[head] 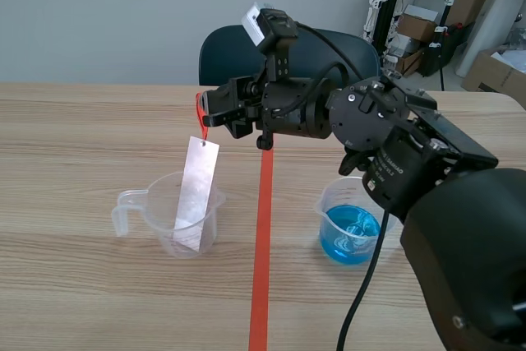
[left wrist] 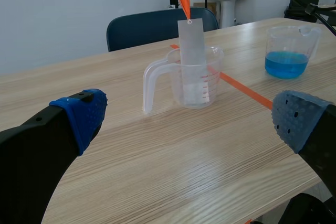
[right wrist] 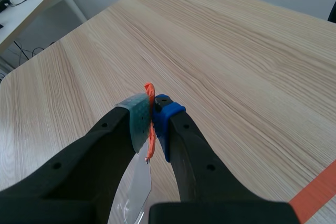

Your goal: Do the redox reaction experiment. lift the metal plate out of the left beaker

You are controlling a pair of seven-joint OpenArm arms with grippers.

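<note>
The thin rectangular silvery metal plate (head: pixel 196 195) stands tilted in the clear plastic handled beaker (head: pixel 156 199), its lower end inside and its upper half above the rim, hanging from an orange-red strip (head: pixel 200 111) at its top. Just above the beaker the right arm's (head: pixel 312 117) jaws are clamped on that strip. The left arm's jaws stand wide apart, blue pads (left wrist: pixel 84 114) well short of the beaker on the robot's side. To the beaker's right on the wooden bench (head: pixel 82 121), a second clear beaker (head: pixel 330 203) holds blue liquid (head: pixel 349 236).
</note>
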